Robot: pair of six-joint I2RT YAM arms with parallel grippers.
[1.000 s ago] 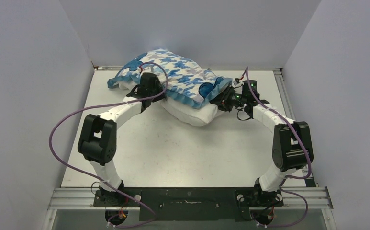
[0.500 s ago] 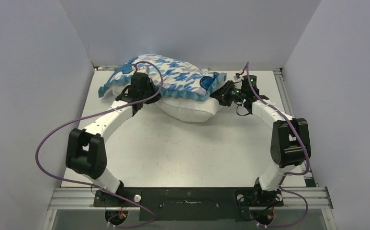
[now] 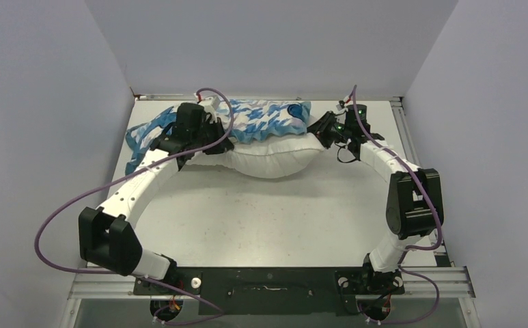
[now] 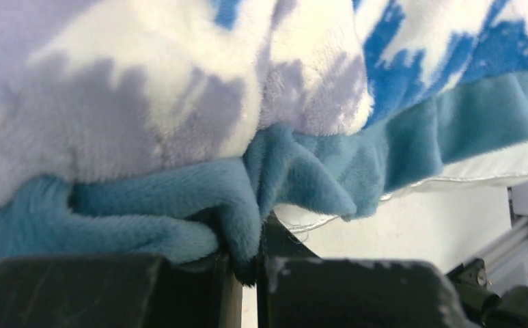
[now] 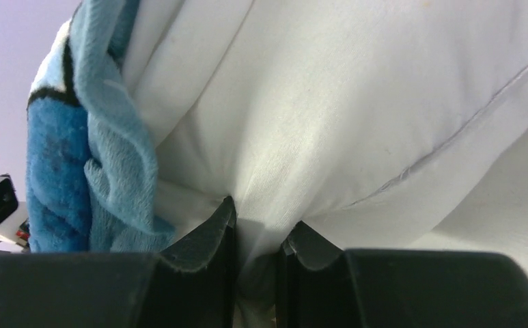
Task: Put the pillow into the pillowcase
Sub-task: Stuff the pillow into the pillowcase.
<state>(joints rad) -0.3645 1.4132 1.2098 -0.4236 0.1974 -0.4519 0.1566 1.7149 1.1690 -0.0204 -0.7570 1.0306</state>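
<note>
As seen from above, we find pillow (image 3: 268, 160) at upper centre of frame, resting on table (image 3: 247, 219), near side bare white. Pillowcase (image 3: 274, 114) lies over pillow's far side, camouflage-patterned face up, blue edge trailing toward upper left. Left gripper (image 4: 247, 263), bottom centre of left wrist view: jaws closed, pinching blue ruffled edge of pillowcase. Right gripper (image 5: 257, 236), bottom centre of right wrist view: jaws clamped on fold of white pillow fabric; we see pillowcase edge hanging at left of that frame.
</note>
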